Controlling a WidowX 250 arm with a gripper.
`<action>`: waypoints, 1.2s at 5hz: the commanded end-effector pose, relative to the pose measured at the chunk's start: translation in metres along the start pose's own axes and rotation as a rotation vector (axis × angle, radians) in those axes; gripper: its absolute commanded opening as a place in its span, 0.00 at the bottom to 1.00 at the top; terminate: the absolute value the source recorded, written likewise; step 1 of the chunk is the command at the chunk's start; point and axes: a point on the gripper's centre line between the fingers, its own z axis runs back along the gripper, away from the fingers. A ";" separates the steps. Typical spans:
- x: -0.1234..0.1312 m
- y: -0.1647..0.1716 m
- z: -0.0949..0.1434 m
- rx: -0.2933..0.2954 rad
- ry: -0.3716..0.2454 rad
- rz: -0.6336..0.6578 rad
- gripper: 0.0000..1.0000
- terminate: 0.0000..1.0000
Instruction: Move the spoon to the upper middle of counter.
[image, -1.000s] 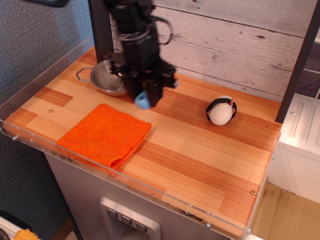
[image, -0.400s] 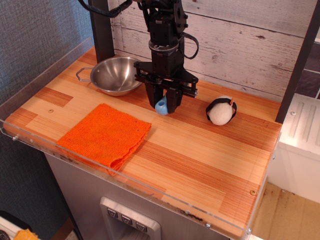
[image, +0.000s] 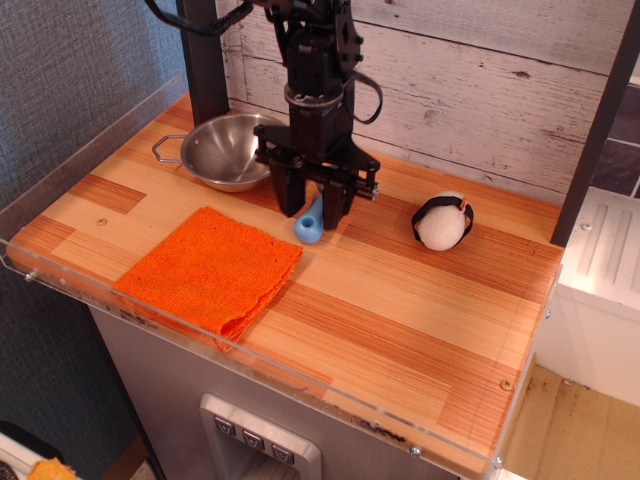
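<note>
I am holding my fingers (image: 313, 205) spread open astride the spoon (image: 309, 225), gripping nothing; it is lying on the desk (image: 400, 300) near the rear edge's middle, handle pointing out toward the front.

the counter (image: 400, 300) carries a steel bowl (image: 225, 150), orange cloth (image: 210, 268), spoon (image: 309, 224), and penguin toy (image: 442, 221).

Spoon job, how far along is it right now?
Nearly done. The spoon is already at the upper middle of the counter, between the steel bowl and the penguin toy, and seems to rest on the wood. In hand: the gripper stands open around the spoon's upper end. Left: lift the arm clear.
</note>
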 end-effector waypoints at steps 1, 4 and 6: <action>0.006 0.001 0.026 0.024 -0.054 -0.011 1.00 0.00; -0.040 0.021 0.076 0.005 -0.098 0.029 1.00 0.00; -0.041 0.021 0.071 -0.057 -0.067 -0.059 1.00 0.00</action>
